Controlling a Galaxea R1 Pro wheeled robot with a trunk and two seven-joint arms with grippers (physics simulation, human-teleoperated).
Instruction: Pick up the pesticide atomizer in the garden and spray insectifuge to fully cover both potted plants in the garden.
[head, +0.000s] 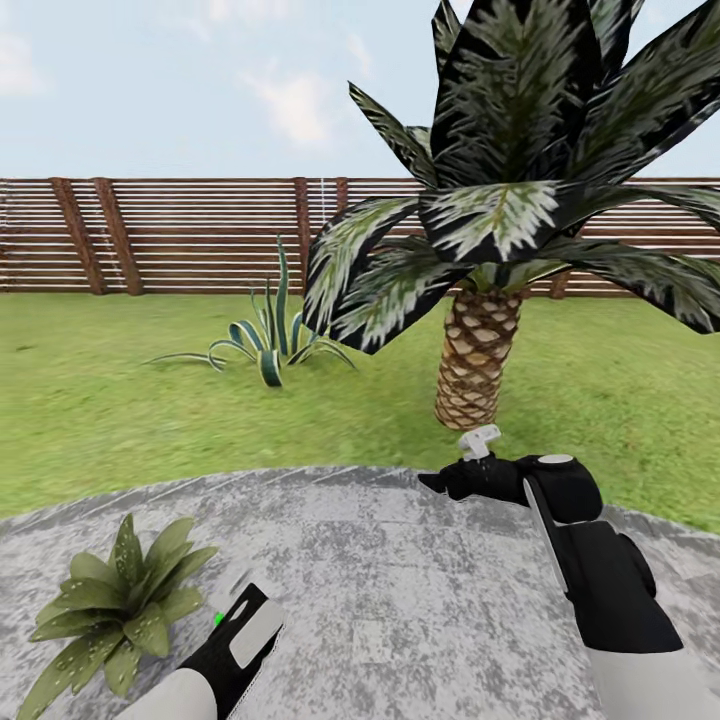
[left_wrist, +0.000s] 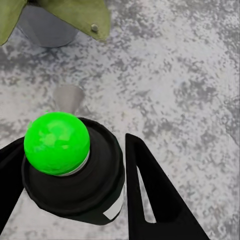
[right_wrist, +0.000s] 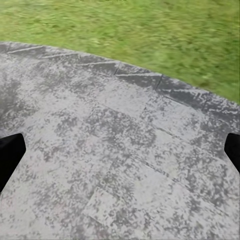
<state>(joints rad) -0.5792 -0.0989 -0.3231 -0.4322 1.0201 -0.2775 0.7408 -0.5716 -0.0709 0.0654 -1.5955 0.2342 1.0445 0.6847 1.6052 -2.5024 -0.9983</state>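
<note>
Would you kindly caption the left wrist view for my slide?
Left gripper shut on a green-tipped spray bottle above the stone patio, near a potted plant.

Atomizer (left_wrist: 70, 170) sits clamped in my left pincer (left_wrist: 75, 200); from the left wrist camera I'm looking down on its dark round body, a bright green ball cap on top, a bit of white label at the lower edge. Head camera catches just a green glint of it at the pincer tip. One potted plant (head: 120, 610) lies low on the grey stone patio (head: 400, 580), just beside my left arm: rosette of broad pointed green leaves, tiny white specks (head: 95, 650) dotted over several of them
</note>
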